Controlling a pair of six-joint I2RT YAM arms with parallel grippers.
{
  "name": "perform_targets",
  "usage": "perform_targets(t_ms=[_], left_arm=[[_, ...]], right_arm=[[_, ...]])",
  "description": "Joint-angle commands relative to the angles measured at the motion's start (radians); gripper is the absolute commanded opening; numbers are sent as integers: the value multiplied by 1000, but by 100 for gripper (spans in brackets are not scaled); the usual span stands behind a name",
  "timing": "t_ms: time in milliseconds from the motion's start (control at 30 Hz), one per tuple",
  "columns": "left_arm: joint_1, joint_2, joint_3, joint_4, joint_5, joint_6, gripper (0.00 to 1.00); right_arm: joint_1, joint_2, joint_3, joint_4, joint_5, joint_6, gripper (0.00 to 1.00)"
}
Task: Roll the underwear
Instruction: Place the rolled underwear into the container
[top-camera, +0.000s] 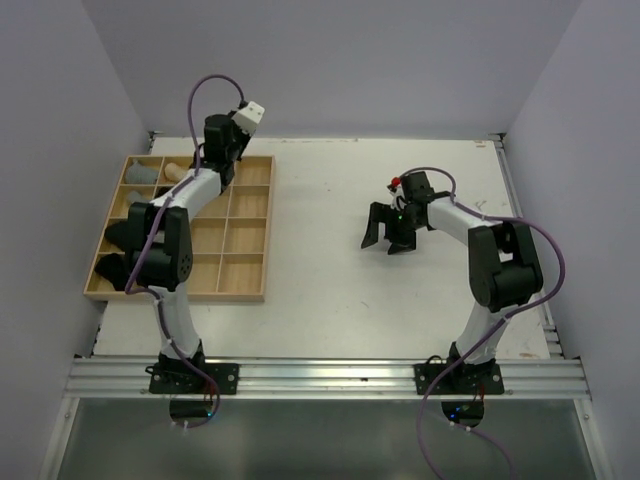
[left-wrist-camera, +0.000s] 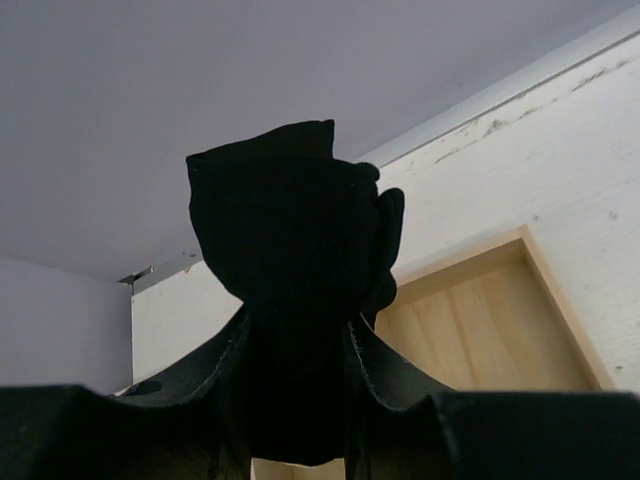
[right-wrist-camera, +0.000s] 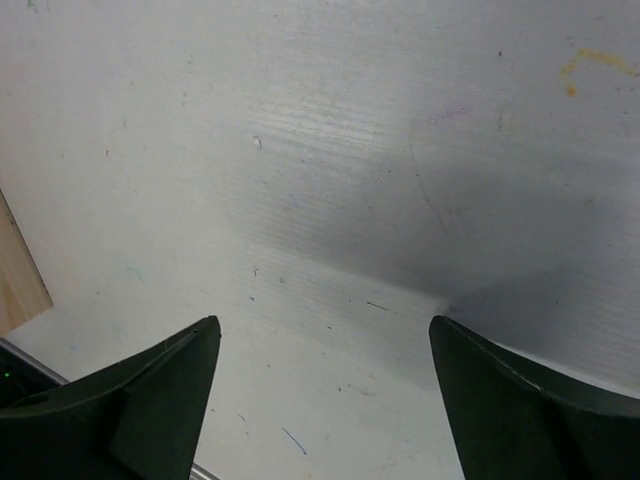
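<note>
A black roll of underwear sits clenched in the left tool, lifted over the far cells of the wooden tray. Pinching the bundle low likely keeps it from unwinding on its way into a cell. Its long axis runs straight out from the tool, free end pointing toward the far edge of the counter. A grey roll and a beige roll lie in far-left cells. The right tool hangs released, jaws wide, over bare counter.
</note>
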Motion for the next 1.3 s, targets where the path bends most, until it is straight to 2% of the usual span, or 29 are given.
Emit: perform_targets(t_ms=[0, 33, 233, 367, 500, 733, 833, 933, 1267], left_arm=[[-4, 59, -49, 235, -111, 80, 0], [-4, 63, -61, 252, -101, 89, 0], [-19, 87, -121, 252, -41, 155, 0], [-17, 56, -160, 135, 158, 206, 0], [-17, 76, -148, 12, 280, 250, 0], [5, 226, 68, -214, 312, 203, 0], [27, 306, 208, -403, 382, 180, 0], [48, 378, 328, -510, 436, 167, 0], [84, 349, 368, -714, 401, 177, 0]], right_arm=[[-3, -48, -3, -20, 40, -7, 90], [-5, -51, -9, -20, 43, -9, 99], [-5, -76, -34, -29, 69, -16, 99], [-5, -75, -46, -20, 63, -13, 99], [-7, -70, -48, -19, 58, -12, 98], [-7, -73, -54, -28, 57, -22, 99], [-8, -79, -55, -32, 58, -27, 99], [-8, -76, -51, -40, 58, -32, 98], [-10, -67, -32, -49, 58, -36, 98]])
